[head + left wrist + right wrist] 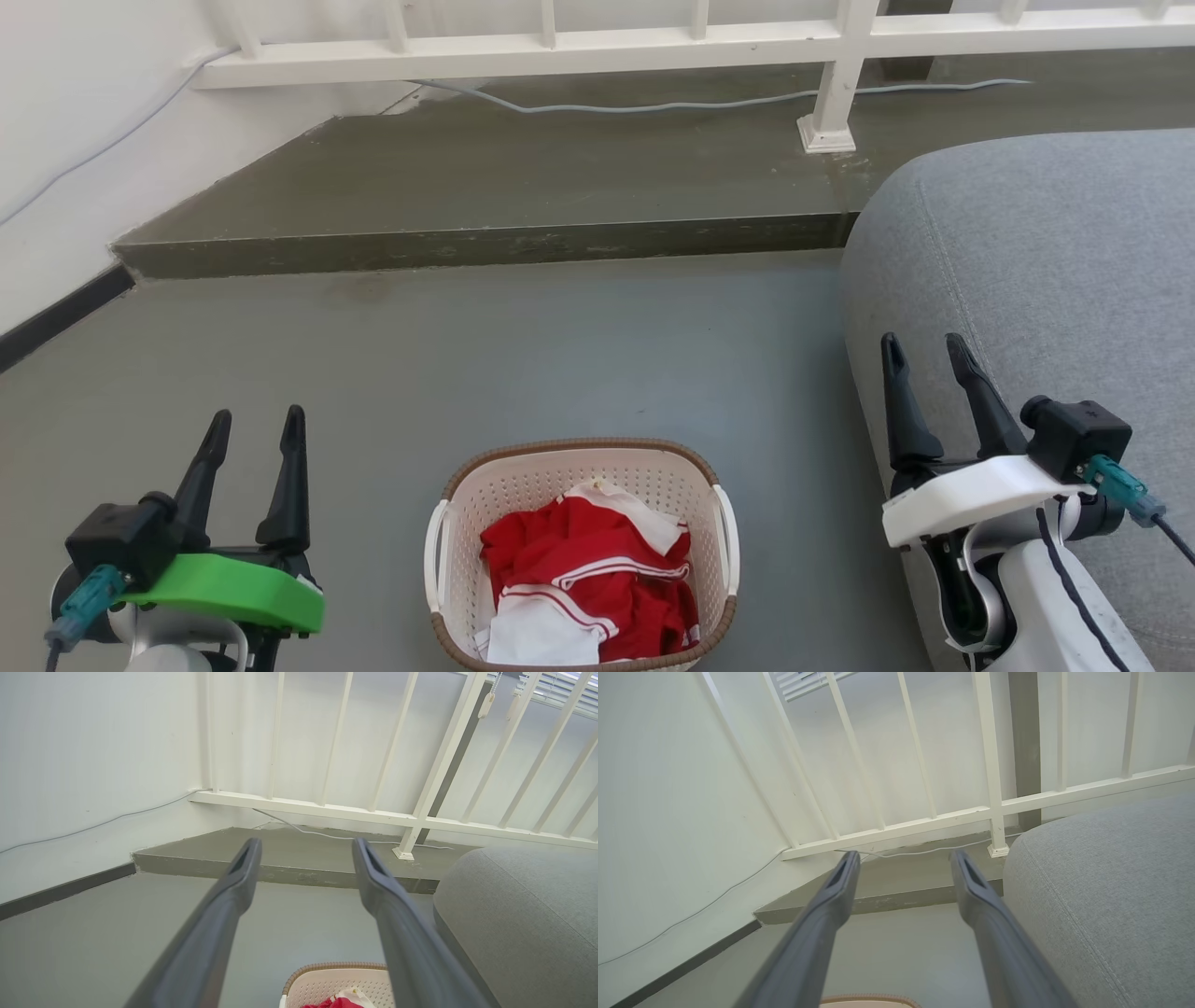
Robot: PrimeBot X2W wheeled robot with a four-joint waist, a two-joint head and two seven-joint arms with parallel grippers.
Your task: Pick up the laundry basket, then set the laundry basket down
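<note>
The laundry basket [523,485] stands on the grey floor at the bottom centre of the head view, cream-white with perforated walls, a brown rim and white side handles. Red and white clothes [588,579] lie inside it. My left gripper [257,425] is to its left, open and empty, fingers pointing away from me. My right gripper [926,353] is to its right, open and empty, over the sofa's edge. The basket's far rim [336,967] peeks in at the bottom of the left wrist view between the left gripper's [306,847] fingers. A sliver of the rim [868,997] lies below the right gripper [903,858].
A grey fabric sofa [1055,280] fills the right side, close to the basket. A raised concrete step [485,245] runs across ahead, with a white railing [653,42] and a grey cable [653,103] on it. A white wall [93,140] closes the left.
</note>
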